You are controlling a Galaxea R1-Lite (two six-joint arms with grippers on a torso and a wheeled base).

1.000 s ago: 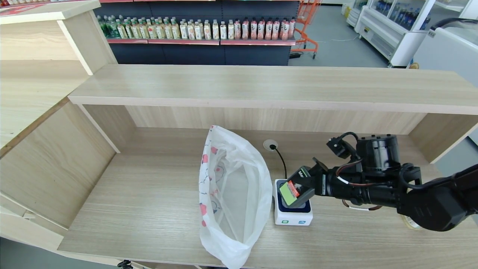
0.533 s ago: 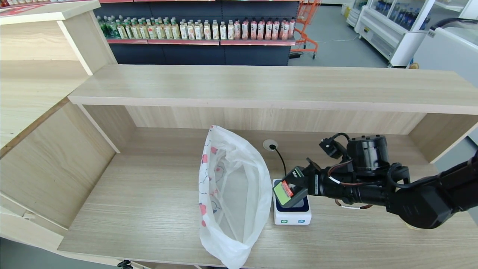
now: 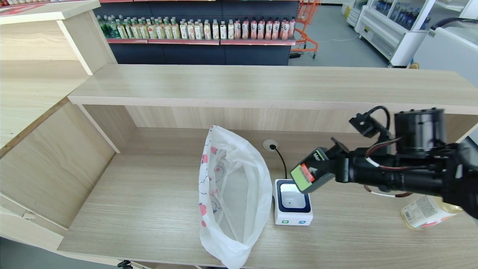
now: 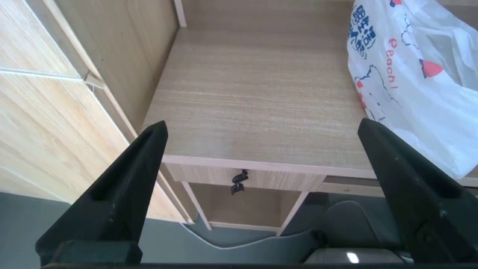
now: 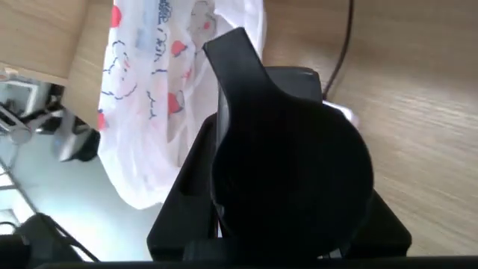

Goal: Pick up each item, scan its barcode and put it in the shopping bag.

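**One box in the grip, one bottle half hidden**

There is one shopping bag (image 3: 233, 194), one scanner (image 3: 293, 201), one dark box (image 3: 308, 173), one bottle (image 3: 425, 213) and one black cable (image 3: 281, 160), all on or above a single wooden counter (image 3: 149, 201).

The right gripper (image 3: 325, 168) is clamped on the box. It holds the box tilted in the air above the scanner's right side, apart from it, with the green label facing down and left. The scanner stands just beside the bag, on the bag's right. The bag stands open-mouthed near the counter's front edge.

The left gripper (image 4: 260, 131) has its jaws spread wide over the counter's near left corner, with the bag (image 4: 418, 82) off to one side.

The bottle rests on the counter at the far right. Its labelled end is visible, but the rest is behind the right arm. In the right wrist view the dark box and gripper body merge into one mass, so the fingers cannot be told apart; the bag (image 5: 149, 97) and a sliver of the scanner (image 5: 340, 112) show past it. The bag's inside is hard to make out through its film.
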